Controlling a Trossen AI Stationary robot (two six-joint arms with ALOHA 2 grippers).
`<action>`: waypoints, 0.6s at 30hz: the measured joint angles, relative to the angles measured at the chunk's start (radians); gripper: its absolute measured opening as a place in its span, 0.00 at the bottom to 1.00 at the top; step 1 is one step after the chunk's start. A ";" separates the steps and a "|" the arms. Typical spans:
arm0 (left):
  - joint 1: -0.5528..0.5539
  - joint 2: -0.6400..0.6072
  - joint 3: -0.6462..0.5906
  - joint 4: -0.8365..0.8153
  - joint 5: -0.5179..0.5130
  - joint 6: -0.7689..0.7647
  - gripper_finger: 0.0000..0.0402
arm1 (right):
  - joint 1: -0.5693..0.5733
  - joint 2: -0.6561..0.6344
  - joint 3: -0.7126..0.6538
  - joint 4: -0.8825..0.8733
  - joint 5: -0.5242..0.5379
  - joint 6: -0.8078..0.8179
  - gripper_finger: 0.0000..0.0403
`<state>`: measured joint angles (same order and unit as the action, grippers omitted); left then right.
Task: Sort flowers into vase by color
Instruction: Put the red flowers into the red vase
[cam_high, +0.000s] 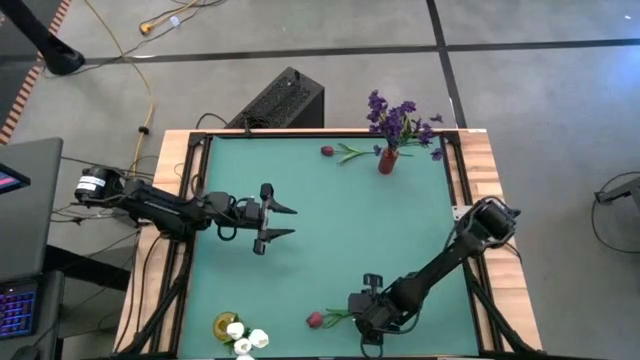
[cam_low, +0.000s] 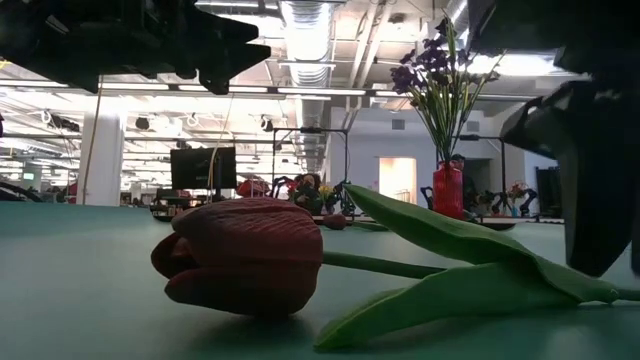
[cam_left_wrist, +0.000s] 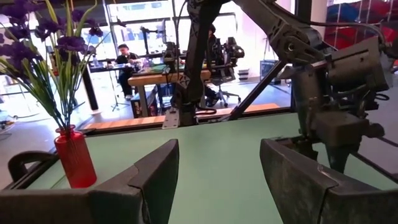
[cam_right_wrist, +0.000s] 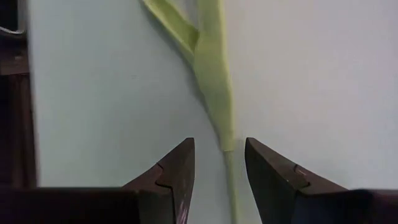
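A dark red tulip (cam_high: 315, 320) lies flat on the green table near its near edge; the low view shows its head (cam_low: 250, 255) and leaves close up. My right gripper (cam_high: 368, 316) points down over its stem. It is open, with one finger on each side of the stem (cam_right_wrist: 229, 165), apart from it. A second red tulip (cam_high: 327, 151) lies by a red vase (cam_high: 387, 160) that holds purple sprigs (cam_high: 398, 120) at the far edge. A yellow vase (cam_high: 226, 326) with white tulips (cam_high: 247, 340) stands at the near edge. My left gripper (cam_high: 285, 222) hovers open over the table's left middle.
The table has a raised frame (cam_high: 330, 132) around the green mat. A black box (cam_high: 280, 100) stands on the floor beyond the far edge. The middle of the mat between the two arms is bare. In the left wrist view the right arm (cam_left_wrist: 329, 93) stands ahead, with people at desks far behind.
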<state>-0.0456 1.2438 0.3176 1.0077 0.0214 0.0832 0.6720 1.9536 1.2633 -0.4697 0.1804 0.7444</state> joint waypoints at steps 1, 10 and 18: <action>0.000 0.000 0.000 -0.001 0.000 0.000 0.53 | 0.000 0.000 0.000 -0.005 0.008 0.000 0.41; 0.000 0.000 0.000 -0.006 0.000 0.010 0.53 | 0.017 0.072 0.002 0.019 0.054 0.007 0.40; 0.000 0.000 0.000 -0.008 -0.001 0.018 0.53 | 0.042 0.076 0.002 -0.001 0.062 0.008 0.12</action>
<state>-0.0456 1.2442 0.3176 0.9993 0.0200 0.1013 0.7137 2.0294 1.2655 -0.4709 0.2428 0.7521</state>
